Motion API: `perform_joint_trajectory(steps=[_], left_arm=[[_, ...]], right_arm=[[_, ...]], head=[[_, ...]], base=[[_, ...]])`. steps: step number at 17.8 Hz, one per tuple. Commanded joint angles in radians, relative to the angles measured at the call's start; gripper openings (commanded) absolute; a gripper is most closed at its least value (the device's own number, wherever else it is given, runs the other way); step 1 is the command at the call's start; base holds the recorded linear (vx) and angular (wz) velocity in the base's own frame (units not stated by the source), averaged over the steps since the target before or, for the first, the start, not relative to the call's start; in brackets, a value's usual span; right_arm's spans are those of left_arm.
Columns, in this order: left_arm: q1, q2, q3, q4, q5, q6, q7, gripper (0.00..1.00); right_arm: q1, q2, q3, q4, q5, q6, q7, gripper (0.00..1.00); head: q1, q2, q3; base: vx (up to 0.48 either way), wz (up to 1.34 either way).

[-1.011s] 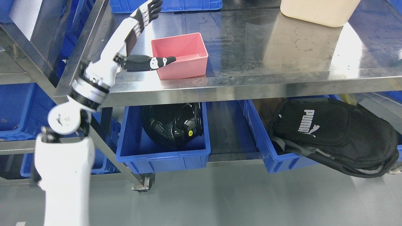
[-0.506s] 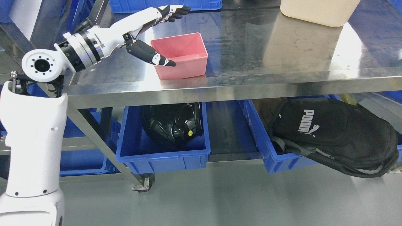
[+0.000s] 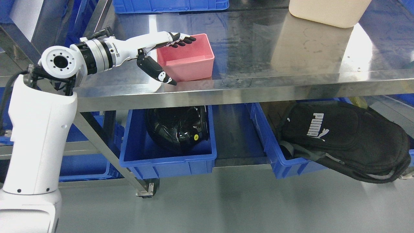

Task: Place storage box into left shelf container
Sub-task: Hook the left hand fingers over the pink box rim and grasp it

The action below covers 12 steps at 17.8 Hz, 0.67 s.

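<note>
One left hand (image 3: 158, 48) has dropped over the pink storage box (image 3: 187, 58) near the tabletop's (image 3: 275, 48) front edge, fingers (image 3: 181, 38) spread, seemingly not yet gripping.

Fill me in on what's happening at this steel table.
The robot's left hand is at the pink box on the steel table, fingers stretched over the box's back left corner and the thumb pointing down along its front left side. The hand is spread, not closed on it, and the box sits on the tabletop. Below, the left blue bin already holds a black helmet. The right arm is out of view.
</note>
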Motion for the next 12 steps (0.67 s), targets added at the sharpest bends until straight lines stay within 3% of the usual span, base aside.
perform_joint_trajectory(steps=[1, 4, 8, 10, 12], left_arm=[[-0.033, -0.097, -0.067, 0.169, -0.065, 0.001, -0.012, 0.89], [-0.053, -0.144, -0.064, 0.238, -0.138, 0.001, -0.023, 0.88], [-0.071, -0.166, -0.062, 0.284, -0.148, 0.000, -0.053, 0.73], [-0.090, -0.177, -0.046, 0.310, -0.148, -0.009, -0.052, 0.57], [-0.094, -0.192, 0.012, 0.314, -0.146, -0.017, -0.050, 0.34]], right_arm=[[0.009, -0.017, -0.005, -0.017, 0.002, -0.001, 0.000, 1.00], [0.009, -0.017, -0.005, -0.017, 0.002, -0.001, 0.000, 1.00], [0.009, -0.017, -0.005, -0.017, 0.002, -0.001, 0.000, 1.00], [0.009, -0.017, -0.005, -0.017, 0.002, -0.001, 0.000, 1.00], [0.009, -0.017, -0.005, -0.017, 0.002, -0.001, 0.000, 1.00]], head=[[0.0000, 0.000, 0.000], [0.0000, 0.000, 0.000], [0.0000, 0.000, 0.000], [0.0000, 0.000, 0.000], [0.0000, 0.000, 0.000]], base=[[0.000, 0.00], [0.000, 0.00], [0.000, 0.00], [0.000, 0.00], [-0.001, 0.01]])
